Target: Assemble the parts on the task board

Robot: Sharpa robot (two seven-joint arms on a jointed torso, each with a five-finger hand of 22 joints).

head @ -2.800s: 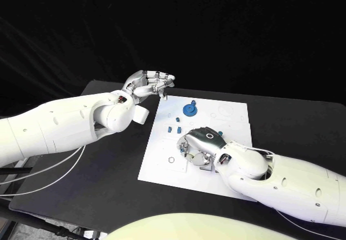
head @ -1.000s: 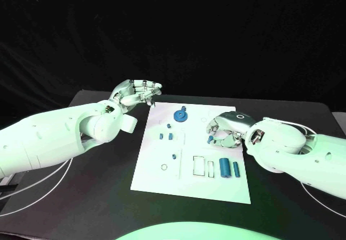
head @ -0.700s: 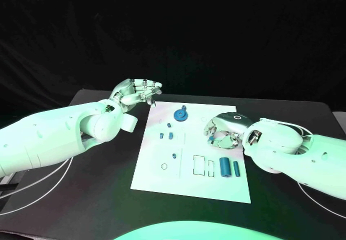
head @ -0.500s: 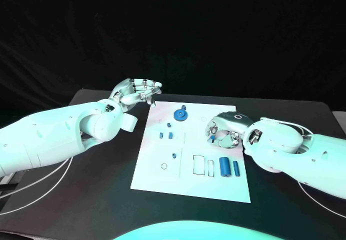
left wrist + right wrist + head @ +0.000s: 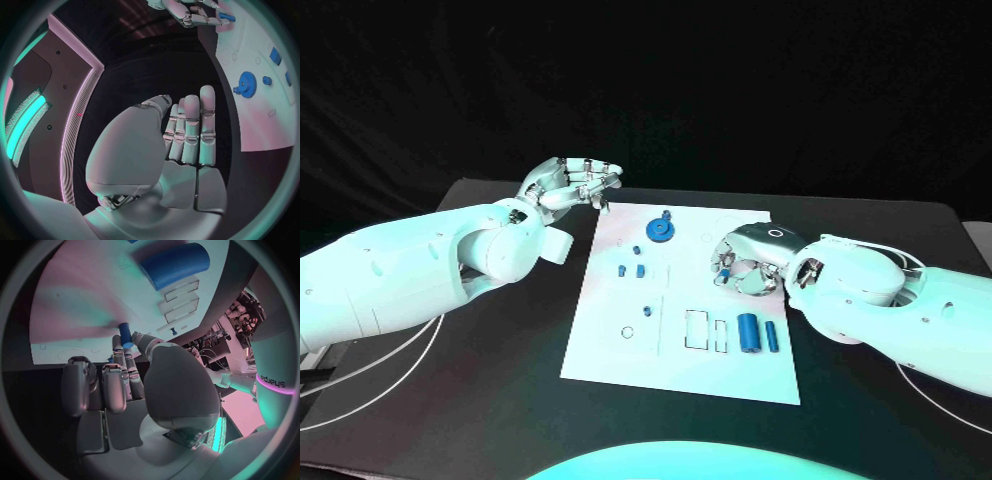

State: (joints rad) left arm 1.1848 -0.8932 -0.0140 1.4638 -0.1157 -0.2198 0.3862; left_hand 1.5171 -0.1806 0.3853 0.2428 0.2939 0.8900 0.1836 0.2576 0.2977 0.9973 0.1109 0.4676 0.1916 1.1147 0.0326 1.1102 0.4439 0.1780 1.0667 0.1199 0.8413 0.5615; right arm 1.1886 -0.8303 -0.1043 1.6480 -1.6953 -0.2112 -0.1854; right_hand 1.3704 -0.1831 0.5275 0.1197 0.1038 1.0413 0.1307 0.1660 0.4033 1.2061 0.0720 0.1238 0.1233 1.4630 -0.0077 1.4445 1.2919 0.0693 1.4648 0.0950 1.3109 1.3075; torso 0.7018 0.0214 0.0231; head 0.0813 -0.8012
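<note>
- Table: matte black top, its near edge cut off.
- Task board: flat white rectangular plate at table centre.
- Left hand: silver, held past the board's far-left corner, fingers straight and close together, holding nothing.
- Right hand: over the board's right side, pinching a small blue peg; peg's lower end hidden.
- Blue gear: toothed disc, far on board.
- Two blue cylinders: smooth, lying side by side near the board's right edge.
</note>
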